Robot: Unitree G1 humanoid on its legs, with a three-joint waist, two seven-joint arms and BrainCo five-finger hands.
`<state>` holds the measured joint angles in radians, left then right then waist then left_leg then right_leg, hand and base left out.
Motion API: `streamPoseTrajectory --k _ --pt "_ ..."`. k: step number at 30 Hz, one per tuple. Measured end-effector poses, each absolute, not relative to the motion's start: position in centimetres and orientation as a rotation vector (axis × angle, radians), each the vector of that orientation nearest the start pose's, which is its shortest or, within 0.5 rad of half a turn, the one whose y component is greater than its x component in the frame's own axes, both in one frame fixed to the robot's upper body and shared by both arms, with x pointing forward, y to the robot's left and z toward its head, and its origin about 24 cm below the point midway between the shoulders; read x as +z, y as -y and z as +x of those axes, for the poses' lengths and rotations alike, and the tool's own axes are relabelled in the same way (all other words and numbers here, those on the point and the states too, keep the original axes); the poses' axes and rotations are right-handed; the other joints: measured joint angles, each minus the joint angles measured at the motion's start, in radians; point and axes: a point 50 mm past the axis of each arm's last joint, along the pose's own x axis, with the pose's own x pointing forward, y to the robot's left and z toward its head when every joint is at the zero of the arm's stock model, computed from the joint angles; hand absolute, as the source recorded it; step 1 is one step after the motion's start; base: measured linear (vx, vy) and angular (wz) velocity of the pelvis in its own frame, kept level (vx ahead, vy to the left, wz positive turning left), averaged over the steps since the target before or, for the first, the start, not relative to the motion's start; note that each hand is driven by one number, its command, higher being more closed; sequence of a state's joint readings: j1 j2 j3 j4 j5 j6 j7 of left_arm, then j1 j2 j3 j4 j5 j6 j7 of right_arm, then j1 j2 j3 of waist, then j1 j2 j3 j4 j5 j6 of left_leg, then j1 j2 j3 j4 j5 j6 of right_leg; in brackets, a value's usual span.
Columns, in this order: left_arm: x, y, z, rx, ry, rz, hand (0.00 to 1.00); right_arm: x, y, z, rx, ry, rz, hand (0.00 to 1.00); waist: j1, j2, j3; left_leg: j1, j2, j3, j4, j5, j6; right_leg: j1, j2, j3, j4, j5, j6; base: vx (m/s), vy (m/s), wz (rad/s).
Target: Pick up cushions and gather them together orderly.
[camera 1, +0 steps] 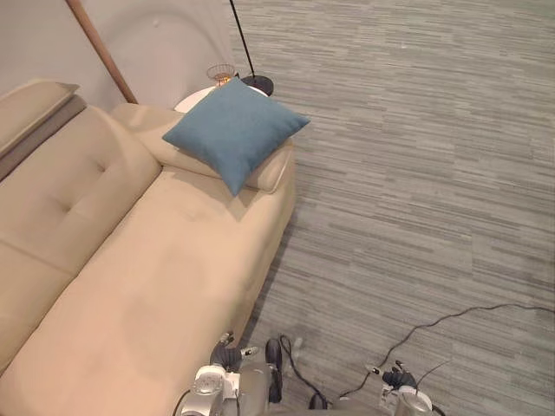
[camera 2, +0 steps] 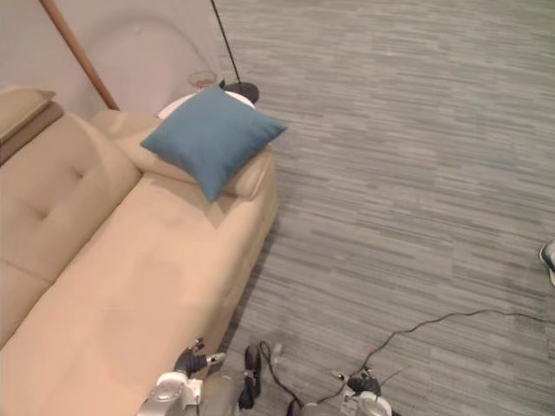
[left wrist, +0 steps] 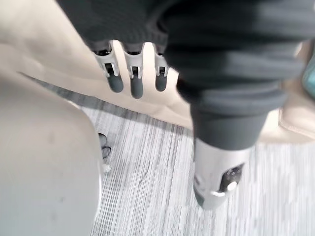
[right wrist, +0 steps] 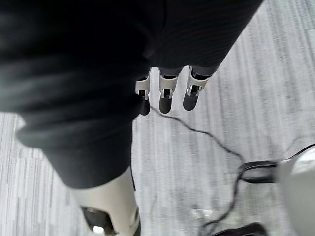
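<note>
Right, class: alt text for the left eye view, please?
A blue cushion rests tilted on the far end of a beige sofa, grey carpet to its right. The left hand and right hand hang open at the bottom edge.

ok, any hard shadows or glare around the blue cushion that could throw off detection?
Left eye view: soft, even light. The blue cushion drops a faint shadow on the sofa under its lower corner, and the sofa shades a dark strip of carpet along its front edge. No glare on cushion or sofa. Right eye view: the same shadows, no glare.
</note>
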<state>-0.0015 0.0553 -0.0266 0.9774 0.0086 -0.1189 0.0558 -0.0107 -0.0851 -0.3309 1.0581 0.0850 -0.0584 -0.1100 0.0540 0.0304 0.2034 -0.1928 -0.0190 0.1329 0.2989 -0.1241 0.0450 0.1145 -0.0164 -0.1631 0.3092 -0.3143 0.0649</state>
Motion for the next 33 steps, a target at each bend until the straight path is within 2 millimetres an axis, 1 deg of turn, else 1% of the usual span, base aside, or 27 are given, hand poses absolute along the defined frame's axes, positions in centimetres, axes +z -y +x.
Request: streamPoseTrajectory --k 2,3,4,5,7,8,9,10,11,12,13,14,15,16,17,19,20,21,24,25,27,28,29,30,31,32,33 --pt "-14.3 -17.1 14.7 0.048 -0.881 0.101 0.0 -14.9 22.3 12.3 -0.473 -0.973 0.121 0.0 -0.013 -0.019 -0.007 0.065 -0.016 0.007 0.007 -0.052 -0.001 -0.183 -0.066 0.029 0.465 0.016 0.135 0.5 0.116 0.01" --pt "-14.4 -17.3 14.5 0.047 -0.894 0.11 0.0 -15.0 22.0 12.2 -0.467 -0.978 0.128 0.0 -0.022 -0.025 -0.005 0.097 -0.021 0.001 0.015 -0.071 0.002 -0.224 -0.089 0.022 0.584 0.013 0.129 0.62 0.072 0.26" --pt "-14.6 -17.5 14.2 0.037 -0.911 0.128 0.0 -15.2 21.9 11.8 -0.467 -0.994 0.133 0.0 -0.028 -0.026 -0.006 0.151 -0.023 -0.004 0.011 -0.085 0.0 -0.255 -0.127 -0.009 0.659 -0.001 0.1 0.53 0.033 0.15" --pt "-14.6 -17.5 14.1 0.035 -0.914 0.131 0.0 -15.2 22.1 11.8 -0.469 -0.995 0.13 0.0 -0.029 -0.023 -0.004 0.212 -0.019 -0.007 -0.021 -0.086 -0.001 -0.273 -0.156 -0.036 0.647 -0.019 0.066 0.61 0.013 0.03" --pt "-14.5 -17.5 14.3 0.041 -0.91 0.126 0.0 -14.9 22.4 12.6 -0.465 -0.976 0.122 0.0 -0.031 -0.001 0.001 0.291 0.012 -0.011 -0.075 -0.087 -0.004 -0.315 -0.165 -0.077 0.513 -0.036 0.025 0.49 -0.053 -0.05" --pt "-14.5 -17.5 14.3 0.045 -0.907 0.121 0.0 -14.7 22.4 13.1 -0.459 -0.964 0.12 0.0 -0.032 0.016 0.0 0.31 0.032 -0.013 -0.09 -0.091 -0.011 -0.349 -0.157 -0.077 0.399 -0.026 0.017 0.41 -0.092 0.04" --pt "-14.5 -17.5 14.4 0.046 -0.907 0.117 0.0 -14.7 22.4 13.2 -0.457 -0.961 0.12 0.0 -0.033 0.022 0.0 0.313 0.041 -0.014 -0.092 -0.094 -0.016 -0.359 -0.151 -0.072 0.357 -0.018 0.015 0.41 -0.14 0.21" --pt "-14.4 -17.4 14.5 0.046 -0.899 0.114 0.0 -14.6 22.3 13.6 -0.451 -0.951 0.122 0.0 -0.041 0.025 0.001 0.335 0.067 -0.033 -0.104 -0.109 -0.041 -0.399 -0.13 -0.024 0.169 0.062 0.023 0.34 -0.152 0.28" --pt "-14.4 -17.4 14.5 0.048 -0.9 0.115 0.0 -14.5 22.3 13.7 -0.451 -0.949 0.125 0.0 -0.045 0.022 -0.001 0.341 0.071 -0.038 -0.106 -0.116 -0.053 -0.408 -0.127 0.004 0.084 0.118 0.025 0.43 -0.22 0.44" --pt "-14.5 -17.6 14.2 0.051 -0.907 0.117 0.0 -14.6 22.3 13.4 -0.453 -0.957 0.123 0.0 -0.049 0.005 -0.005 0.365 0.07 -0.051 -0.105 -0.141 -0.095 -0.403 -0.128 0.052 -0.058 0.252 0.023 0.46 -0.297 0.44" --pt "-14.6 -17.9 13.9 0.058 -0.914 0.123 0.0 -14.9 22.2 12.5 -0.458 -0.978 0.125 0.0 -0.05 -0.024 -0.009 0.389 0.06 -0.079 -0.102 -0.167 -0.126 -0.402 -0.136 0.086 -0.086 0.394 0.009 0.46 -0.313 0.4" --pt "-14.9 -17.2 13.5 0.058 -0.936 0.101 0.0 -14.7 23.1 12.6 -0.472 -0.969 0.107 0.0 -0.053 0.015 -0.004 0.403 0.091 -0.103 -0.095 -0.177 -0.131 -0.408 -0.112 0.064 -0.015 0.374 -0.005 0.45 -0.329 0.44" --pt "-15.1 -16.4 13.1 0.05 -0.944 0.079 0.0 -14.6 23.9 12.3 -0.481 -0.972 0.087 0.0 -0.056 0.036 -0.021 0.381 0.119 -0.136 -0.035 -0.176 -0.133 -0.411 -0.099 0.048 0.02 0.303 -0.021 0.43 -0.306 0.4" --pt "-15.1 -15.9 13.1 0.05 -0.94 0.058 0.0 -14.5 24.3 12.2 -0.49 -0.974 0.079 0.0 -0.054 0.05 -0.023 0.336 0.139 -0.16 0.067 -0.173 -0.137 -0.402 -0.088 0.019 0.044 0.266 -0.042 0.41 -0.318 0.51" --pt "-15.0 -15.8 13.4 0.067 -0.935 0.037 0.0 -14.6 24.3 12.0 -0.494 -0.975 0.08 0.0 -0.057 0.054 -0.021 0.283 0.154 -0.178 0.177 -0.156 -0.144 -0.387 -0.086 -0.01 0.056 0.237 -0.051 0.38 -0.352 0.6" --pt "-14.8 -16.0 13.8 0.101 -0.916 0.007 0.0 -14.9 23.9 11.2 -0.484 -0.997 0.08 0.0 -0.061 0.046 -0.008 0.13 0.207 -0.164 0.499 0.001 -0.122 -0.296 -0.068 -0.057 0.031 0.191 -0.082 0.4 -0.387 0.61" --pt "-14.6 -16.1 14.1 0.1 -0.894 0.01 0.0 -14.9 23.8 11.1 -0.481 -0.995 0.069 0.0 -0.047 0.046 0.002 0.067 0.253 -0.102 0.638 -0.022 -0.104 -0.216 -0.047 -0.073 -0.015 0.179 -0.098 0.33 -0.272 0.22" --pt "-14.5 -16.1 14.2 0.1 -0.888 0.01 0.0 -14.9 23.9 10.9 -0.487 -0.998 0.07 0.0 -0.045 0.046 0.003 0.052 0.259 -0.084 0.661 -0.038 -0.099 -0.194 -0.045 -0.081 -0.03 0.178 -0.1 0.31 -0.207 0.08" --pt "-14.4 -16.0 14.5 0.089 -0.874 0.015 0.0 -14.8 23.9 10.9 -0.495 -0.99 0.076 0.0 -0.044 0.04 0.006 -0.019 0.222 0.018 0.556 -0.106 -0.089 -0.076 -0.049 -0.107 -0.132 0.176 -0.099 0.25 -0.108 0.16" --pt "-14.3 -15.9 14.6 0.085 -0.869 0.016 0.0 -14.8 23.9 11.0 -0.495 -0.987 0.079 0.0 -0.041 0.039 0.006 -0.033 0.193 0.055 0.432 -0.109 -0.09 -0.05 -0.055 -0.123 -0.158 0.169 -0.089 0.23 -0.028 0.26" --pt "-14.3 -15.7 14.8 0.068 -0.865 0.024 0.0 -14.9 23.7 10.8 -0.499 -0.993 0.087 0.0 -0.042 0.039 0.006 -0.03 0.153 0.138 0.186 -0.076 -0.089 -0.015 -0.062 -0.156 -0.184 0.154 -0.071 0.32 0.034 0.54" --pt "-14.3 -15.5 14.8 0.048 -0.866 0.036 0.0 -15.0 23.9 10.3 -0.517 -1.0 0.094 0.0 -0.045 0.042 0.004 -0.014 0.133 0.208 0.035 -0.015 -0.095 0.007 -0.062 -0.184 -0.197 0.143 -0.054 0.39 0.118 0.72" --pt "-14.3 -15.4 14.8 0.036 -0.868 0.045 0.0 -15.1 24.0 10.1 -0.527 -1.004 0.102 0.0 -0.042 0.046 0.002 -0.001 0.127 0.263 -0.055 0.073 -0.053 0.02 -0.054 -0.199 -0.199 0.128 -0.037 0.36 0.119 0.56" --pt "-14.3 -15.6 14.9 0.034 -0.867 0.054 0.0 -15.1 23.7 10.2 -0.525 -1.003 0.111 0.0 -0.038 0.04 0.001 0.012 0.12 0.279 -0.071 0.103 -0.006 0.035 -0.059 -0.198 -0.194 0.118 -0.025 0.38 0.106 0.3" --pt "-14.2 -16.2 15.1 0.038 -0.865 0.075 0.0 -15.2 23.0 10.6 -0.512 -0.998 0.127 0.0 -0.032 0.01 -0.003 0.026 0.089 0.279 -0.081 0.09 0.009 0.042 -0.083 -0.192 -0.194 0.109 -0.011 0.37 0.079 0.13" --pt "-14.2 -16.5 15.1 0.041 -0.866 0.08 0.0 -15.1 22.7 11.1 -0.501 -0.987 0.132 0.0 -0.031 -0.004 -0.006 0.019 0.074 0.269 -0.058 0.052 0.022 0.044 -0.097 -0.189 -0.18 0.101 0.003 0.35 0.076 0.13" --pt "-14.2 -16.5 15.1 0.045 -0.865 0.077 0.0 -15.0 22.7 11.3 -0.496 -0.983 0.127 0.0 -0.03 -0.006 -0.005 0.021 0.07 0.267 -0.036 0.03 0.025 0.042 -0.108 -0.184 -0.146 0.094 0.014 0.34 0.11 0.2"
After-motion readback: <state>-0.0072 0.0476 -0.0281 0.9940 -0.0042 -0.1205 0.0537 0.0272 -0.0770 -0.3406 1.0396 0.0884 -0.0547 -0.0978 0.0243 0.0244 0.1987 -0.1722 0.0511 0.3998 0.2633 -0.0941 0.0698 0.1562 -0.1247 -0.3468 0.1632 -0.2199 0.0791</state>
